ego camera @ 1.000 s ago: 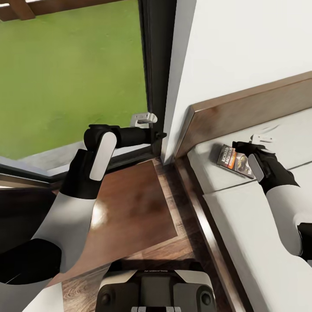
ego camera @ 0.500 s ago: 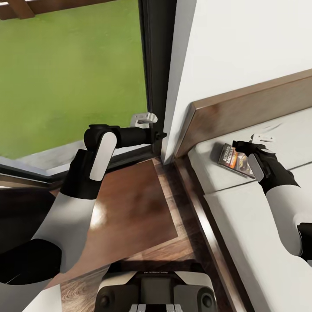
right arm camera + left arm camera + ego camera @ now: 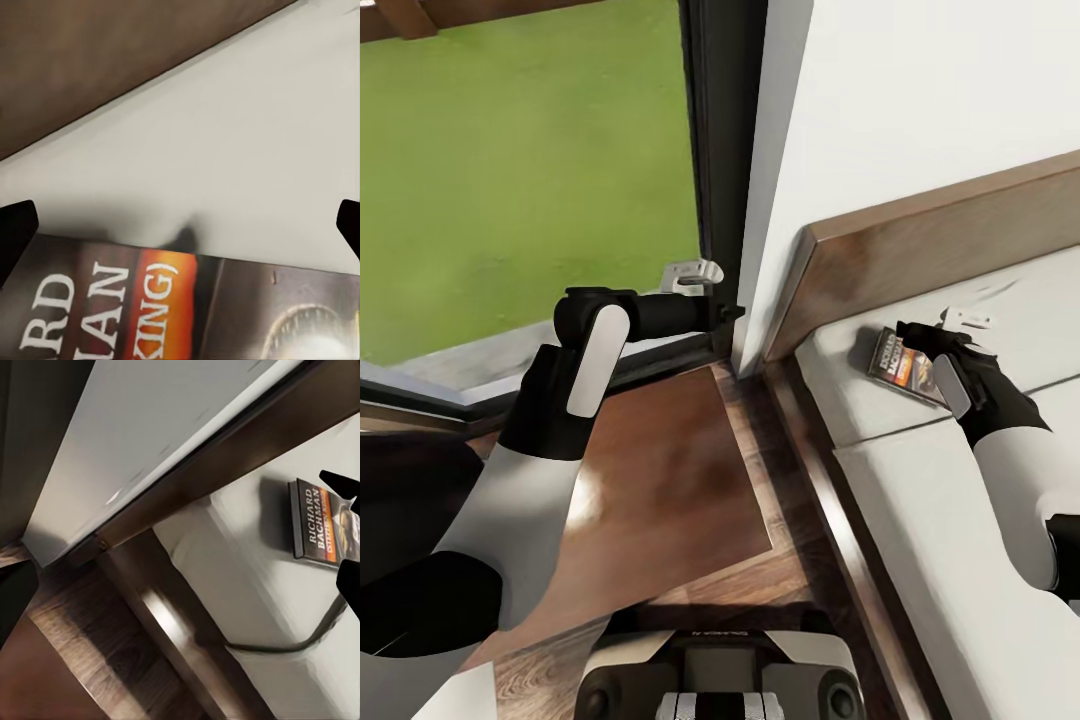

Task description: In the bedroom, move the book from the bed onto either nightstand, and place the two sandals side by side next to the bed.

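Head view: book [image 3: 900,362] flat on the off-white mattress of the bed [image 3: 920,520], near the headboard [image 3: 920,255] and close to the mattress's corner. Right gripper [image 3: 916,338] low over the book's far edge, dark fingers reaching across the cover; how wide the jaws stand cannot be told here. Left gripper [image 3: 728,313] held out level above the glossy brown top of the nightstand [image 3: 660,480], tip close to the dark window frame [image 3: 722,150], with grass beyond the glass; jaw state cannot be told from this angle. White wall [image 3: 920,100] behind the headboard. Wood-plank floor [image 3: 800,480] showing in the strip between nightstand and bed frame.

Left wrist view: book [image 3: 319,520] lying on the mattress, cover lettering readable, with the right gripper [image 3: 347,534] seen as a dark shape over its outer edge. Bed frame rail and nightstand corner in the foreground.

Right wrist view: book's cover [image 3: 180,307] very close, white letters and an orange band plain. Two dark fingertips [image 3: 13,229] at opposite edges of the picture, set wide apart with nothing clamped between them; possibly just clear of the cover, though contact is hard to judge.
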